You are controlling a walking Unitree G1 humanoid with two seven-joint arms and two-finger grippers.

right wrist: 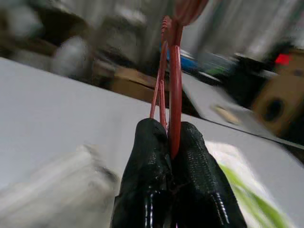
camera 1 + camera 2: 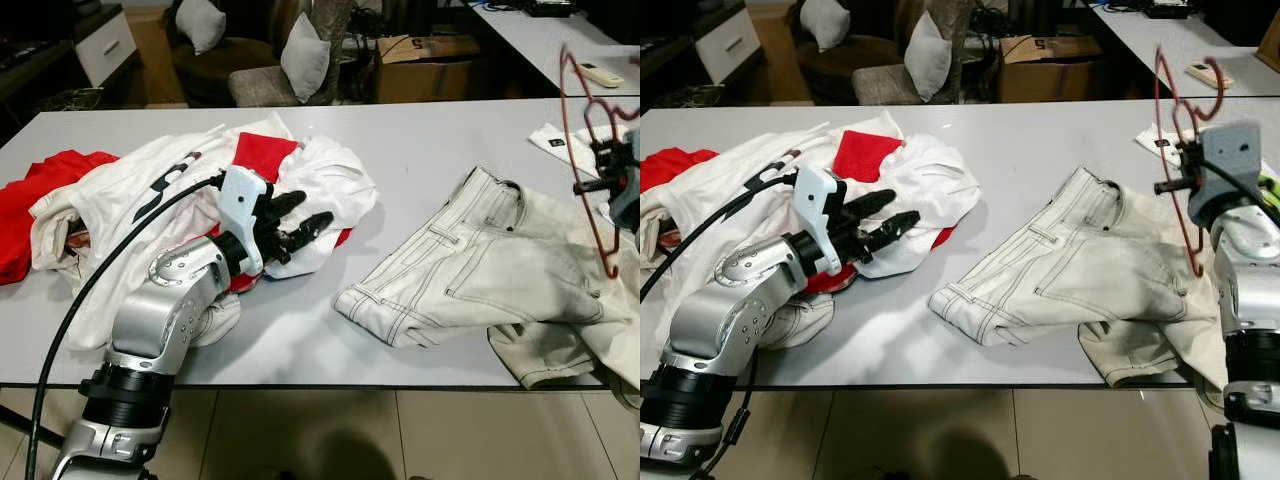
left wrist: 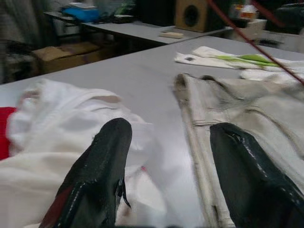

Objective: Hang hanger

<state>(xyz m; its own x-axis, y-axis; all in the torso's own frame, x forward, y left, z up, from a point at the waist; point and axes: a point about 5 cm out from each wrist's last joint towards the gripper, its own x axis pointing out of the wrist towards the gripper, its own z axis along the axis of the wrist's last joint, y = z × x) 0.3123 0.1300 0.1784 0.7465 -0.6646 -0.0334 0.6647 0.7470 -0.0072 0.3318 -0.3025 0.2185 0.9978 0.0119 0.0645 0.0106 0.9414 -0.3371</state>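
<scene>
A thin red wire hanger stands upright over the table's right edge, its hook at the top. My right gripper is shut on it; the right wrist view shows the two black fingers pressed together around the red wire. Pale cream jeans lie crumpled on the grey table below and to the left of the hanger. My left gripper hovers open over a heap of white and red shirts, holding nothing. In the left wrist view its fingers point toward the jeans.
A red garment lies at the table's left end. A folded white cloth with a tag sits at the right. Behind the table are chairs with pillows, a cardboard box and a second table.
</scene>
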